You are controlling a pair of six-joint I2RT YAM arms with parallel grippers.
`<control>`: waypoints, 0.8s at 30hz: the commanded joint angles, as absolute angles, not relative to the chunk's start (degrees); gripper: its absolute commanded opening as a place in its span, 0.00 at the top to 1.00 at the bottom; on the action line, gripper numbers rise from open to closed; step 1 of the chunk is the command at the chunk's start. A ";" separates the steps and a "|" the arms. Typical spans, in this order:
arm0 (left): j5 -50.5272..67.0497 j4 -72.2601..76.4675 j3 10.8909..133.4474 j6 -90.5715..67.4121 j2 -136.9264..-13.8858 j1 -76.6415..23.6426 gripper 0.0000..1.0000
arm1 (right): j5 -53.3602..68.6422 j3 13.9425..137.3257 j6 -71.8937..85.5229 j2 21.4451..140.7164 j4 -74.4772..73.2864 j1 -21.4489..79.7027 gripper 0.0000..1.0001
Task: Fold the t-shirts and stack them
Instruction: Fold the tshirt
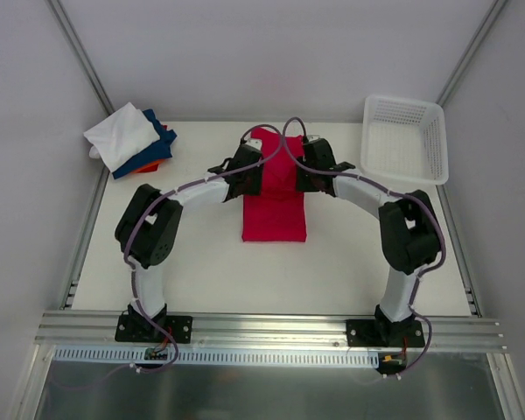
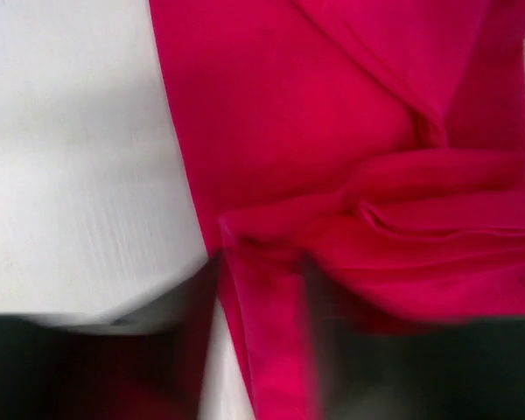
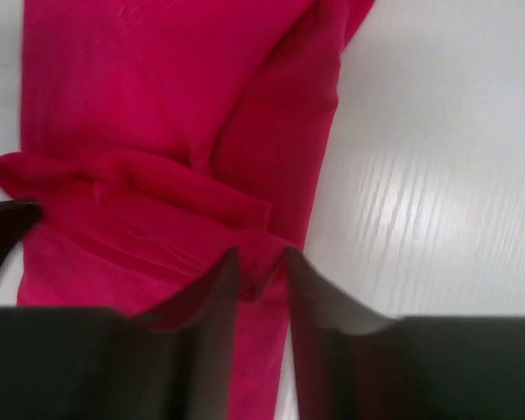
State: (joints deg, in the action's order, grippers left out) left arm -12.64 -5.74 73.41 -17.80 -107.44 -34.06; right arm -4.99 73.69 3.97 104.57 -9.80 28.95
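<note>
Robot lab test cell, plain white enclosure walls (image 1: 245, 52) with metal corner struts, white table (image 1: 332, 262), aluminium rail (image 1: 271, 328) carrying two bolted arm bases, cables trailing below

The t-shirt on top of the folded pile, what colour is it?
White, clearest in the top external view.

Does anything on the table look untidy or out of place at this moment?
The stack of folded shirts at the far left corner is untidy: the layers are fanned out, not aligned. The red shirt in the middle is only partly folded.
</note>
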 commanded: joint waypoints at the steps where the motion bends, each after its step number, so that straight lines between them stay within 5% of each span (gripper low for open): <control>1: -9.23 -3.43 80.50 -13.72 -113.01 -32.00 0.39 | -0.62 80.41 4.65 109.77 -10.28 26.90 0.64; 2: -9.23 -3.43 82.42 -13.10 -114.77 -31.21 0.30 | -0.62 81.20 5.01 110.38 -10.28 26.72 0.54; 5: -9.40 -3.95 84.46 -12.22 -116.28 -29.89 0.01 | -0.70 81.65 4.75 111.01 -10.46 26.63 0.50; 24: -14.77 -6.68 66.81 -14.50 -91.77 -27.68 0.01 | -11.52 68.30 1.05 83.00 -18.19 26.28 0.49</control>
